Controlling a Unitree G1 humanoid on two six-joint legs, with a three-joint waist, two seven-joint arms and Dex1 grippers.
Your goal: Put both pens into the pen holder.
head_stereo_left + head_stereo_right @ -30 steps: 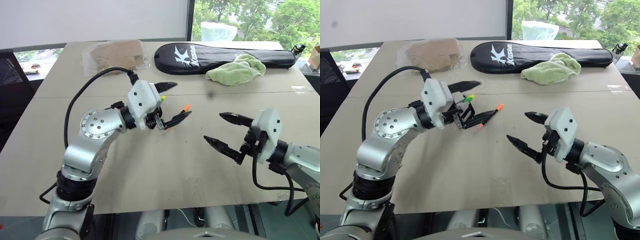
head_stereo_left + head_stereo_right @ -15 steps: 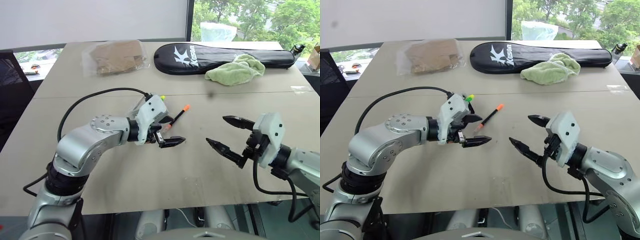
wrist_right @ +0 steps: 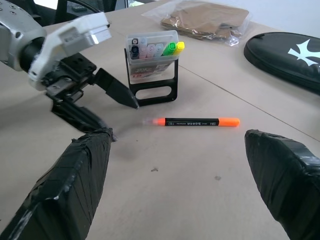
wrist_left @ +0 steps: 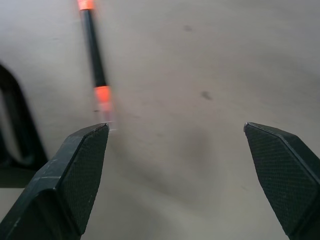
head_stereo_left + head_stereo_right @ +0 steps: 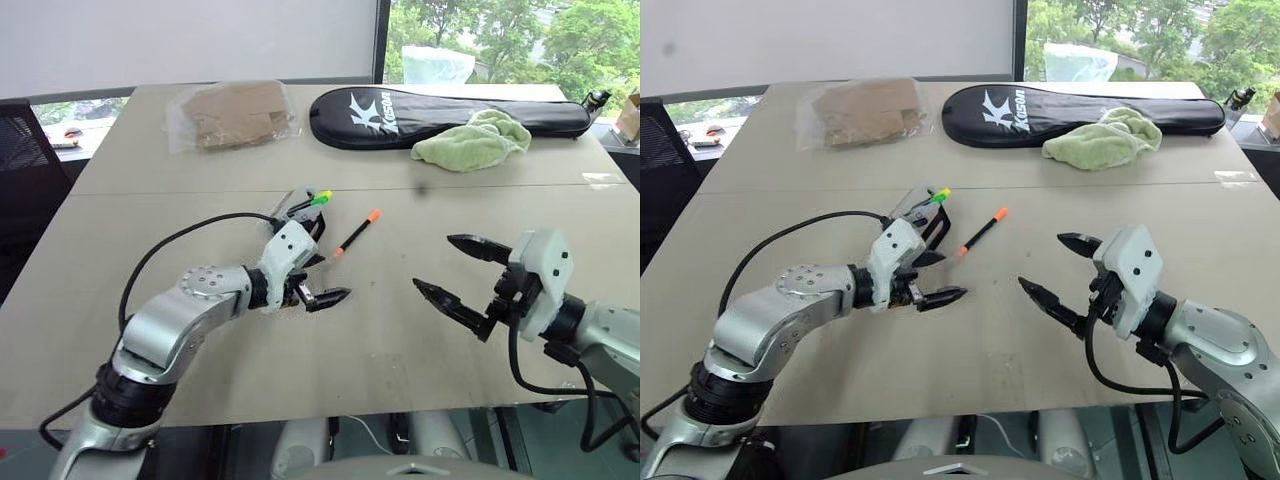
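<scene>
- Spreading across the whole scene, the tan counter (image 5: 560, 215) carries everything.
- Long black racket bag (image 5: 450, 108) lies along the far edge, with a green towel (image 5: 473, 139) against its near side.
- Clear bag of brown paper (image 5: 232, 112) sits at the far left.
- Left gripper (image 5: 935, 278) hangs low over the counter with its fingers apart and nothing between them, just near of the pen holder.
- Right gripper (image 5: 462, 272) stands to the right, well apart from the pens, fingers spread wide and empty.
- Pen holder (image 3: 152, 64), a clear box in a black wire frame, stands mid-counter holding green- and yellow-tipped markers (image 3: 174, 48).
- Orange-capped pen (image 3: 196, 121) lies flat on the counter just right of the pen holder, outside it; its clear tip is close to the left gripper's fingers.
</scene>
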